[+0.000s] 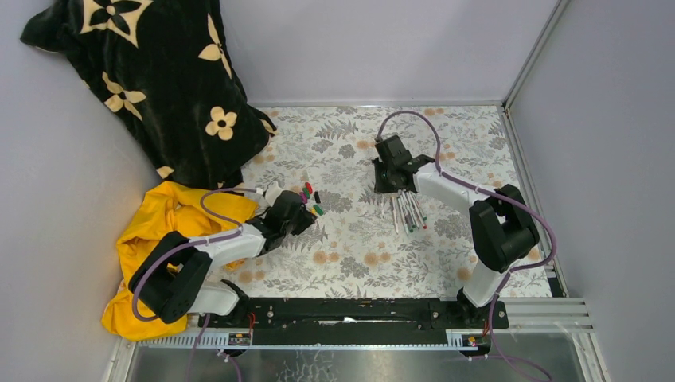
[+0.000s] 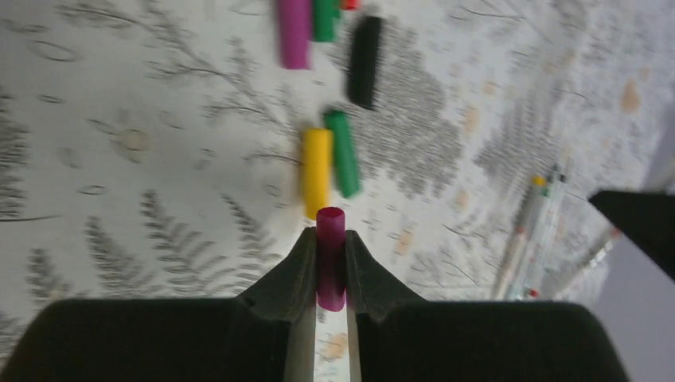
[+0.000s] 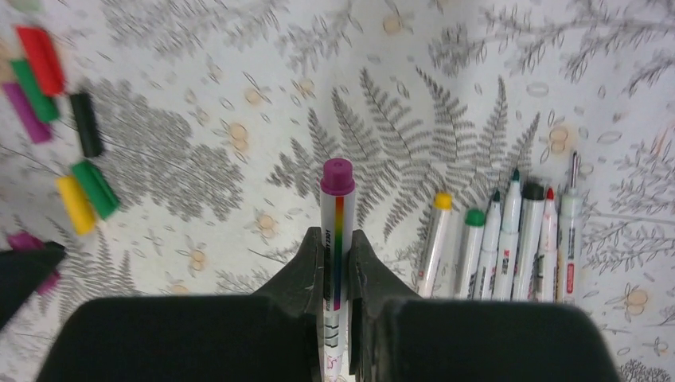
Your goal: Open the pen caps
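My left gripper (image 2: pixel 331 239) is shut on a magenta pen cap (image 2: pixel 331 259) and holds it above the flowered cloth; it also shows in the top view (image 1: pixel 306 216). Several loose pen caps lie just beyond it: yellow (image 2: pixel 316 171), green (image 2: pixel 344 153), black (image 2: pixel 364 62), magenta (image 2: pixel 293 32). My right gripper (image 3: pixel 337 239) is shut on a whitish pen (image 3: pixel 337 211) with a rainbow stripe and a magenta end. Several other pens (image 3: pixel 501 239) lie side by side to its right; they also show in the top view (image 1: pixel 408 211).
A black flowered blanket (image 1: pixel 159 79) is heaped at the back left. A yellow cloth (image 1: pixel 167 219) lies beside the left arm. Grey walls close in the back and both sides. A metal rail (image 1: pixel 358 314) runs along the near edge.
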Motion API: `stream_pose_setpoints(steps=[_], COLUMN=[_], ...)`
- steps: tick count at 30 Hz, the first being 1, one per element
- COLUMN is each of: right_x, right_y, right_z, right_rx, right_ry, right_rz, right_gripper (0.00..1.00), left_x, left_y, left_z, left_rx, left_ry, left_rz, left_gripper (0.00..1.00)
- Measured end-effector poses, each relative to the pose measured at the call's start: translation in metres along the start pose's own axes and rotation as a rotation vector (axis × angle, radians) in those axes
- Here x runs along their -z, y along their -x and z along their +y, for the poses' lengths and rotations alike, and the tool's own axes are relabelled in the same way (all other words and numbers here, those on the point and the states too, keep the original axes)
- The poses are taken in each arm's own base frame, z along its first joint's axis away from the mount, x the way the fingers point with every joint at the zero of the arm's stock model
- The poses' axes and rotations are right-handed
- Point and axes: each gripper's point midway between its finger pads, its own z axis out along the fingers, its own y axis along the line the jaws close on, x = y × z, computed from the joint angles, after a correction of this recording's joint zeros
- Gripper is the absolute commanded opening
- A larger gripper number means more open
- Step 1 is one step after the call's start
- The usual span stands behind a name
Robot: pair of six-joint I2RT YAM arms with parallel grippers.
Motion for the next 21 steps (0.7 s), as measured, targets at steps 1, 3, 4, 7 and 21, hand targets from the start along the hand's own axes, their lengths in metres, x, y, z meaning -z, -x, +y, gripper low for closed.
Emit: stream_pose_setpoints(steps=[1,3,4,7,21], right_x=[-0.002,-0.006,-0.007,-0.010,-0.024], right_y=[-0.008,-0.023,-0.028,-0.035,-0.054], right_z=[-0.003,-0.008,-0.010,-0.014,-0.029], right_rx=[0.001,0.005,0.007,0.011,-0.010], right_ry=[-0.007,-0.022,-0.031,-0.047,-0.107], right_rz=[0.016,0.048,0.056,0.060,0.070], right_gripper=[0.00,0.00,0.00,0.00,0.32], left_x=[-0.003,-0.008,-0.009,-0.014,-0.027], left_y=[0.003,0.007,0.008,0.017,0.043], left_z=[0.009,0.026,0.031,0.038,0.027], left_rx=[0.006,0.019,0.025,0.055,0.105], left_ry=[0.036,0.094,0.114,0.137,0.113], left_rz=[-0.001,-0.001,-0.001,-0.016,-0.068], left_gripper=[0.20,0.27,0.30,0.42,0.69])
